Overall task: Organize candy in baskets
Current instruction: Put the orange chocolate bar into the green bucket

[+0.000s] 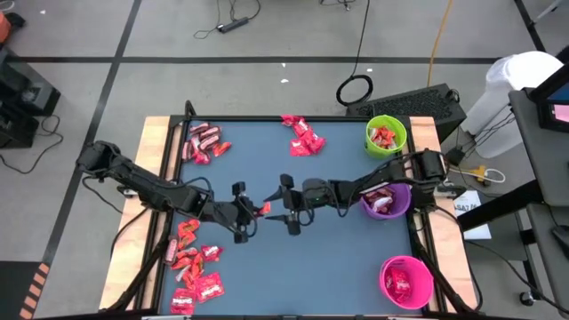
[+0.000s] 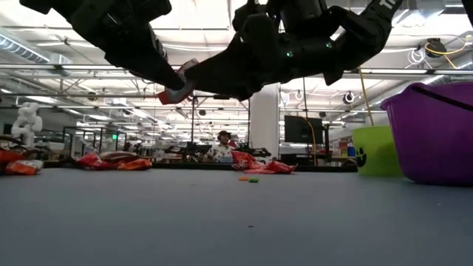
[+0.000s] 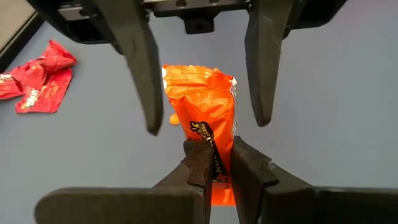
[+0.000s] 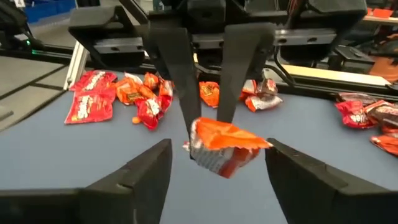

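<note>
Orange packet (image 3: 205, 118): shiny, crinkled wrapper, dark lettering, a white end visible (right wrist view). It is held in the air over the mat's middle, clear of the surface. Left gripper (image 3: 214, 163) is clamped on one end of it. Right gripper (image 4: 217, 163) faces it from the opposite side, fingers spread wide, one to either side of the packet, not touching.

Red sweets lie in piles (image 1: 197, 271) near the mat's edges. Green basket (image 1: 386, 136), purple basket (image 1: 388, 199) and pink basket (image 1: 406, 281) line the right side, each holding some.
</note>
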You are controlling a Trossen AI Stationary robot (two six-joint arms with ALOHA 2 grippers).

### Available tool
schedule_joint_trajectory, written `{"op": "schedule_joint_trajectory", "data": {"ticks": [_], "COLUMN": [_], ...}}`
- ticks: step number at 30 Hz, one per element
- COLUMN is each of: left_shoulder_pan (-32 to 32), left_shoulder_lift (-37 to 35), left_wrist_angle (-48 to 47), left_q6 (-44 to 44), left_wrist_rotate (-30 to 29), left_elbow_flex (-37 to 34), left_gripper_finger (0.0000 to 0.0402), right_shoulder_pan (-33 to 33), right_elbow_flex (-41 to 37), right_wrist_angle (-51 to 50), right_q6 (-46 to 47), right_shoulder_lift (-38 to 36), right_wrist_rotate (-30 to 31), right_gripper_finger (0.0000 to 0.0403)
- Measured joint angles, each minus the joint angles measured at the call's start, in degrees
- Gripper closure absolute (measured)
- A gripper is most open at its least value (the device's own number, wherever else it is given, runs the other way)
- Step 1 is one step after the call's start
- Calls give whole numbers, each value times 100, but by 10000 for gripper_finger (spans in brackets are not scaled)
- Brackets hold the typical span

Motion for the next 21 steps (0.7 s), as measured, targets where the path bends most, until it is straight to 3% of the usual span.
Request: {"op": "schedule_joint_trajectory", "data": {"ticks": [11,16,21], "left_shoulder_pan": [20,22,28], "left_shoulder_lift": [0,0,0], "left_wrist_angle": [20,94,9], "left_q6": [4,0,-117], "left_wrist_rotate": [-14,-11,-16], "left_elbow_flex": [-4,-13,-12], "left_gripper_finger": [358,351,289], "right_shoulder_pan": [-2,-1,-1], "right_elbow_flex": [0,0,2], "right_wrist_angle": [94,96,-132], "right_q6": [126,94,-59], "right_shoulder_lift": [0,0,-88], "right_wrist_rotate": [15,18,60], "right_gripper_finger": [330,341,341]}}
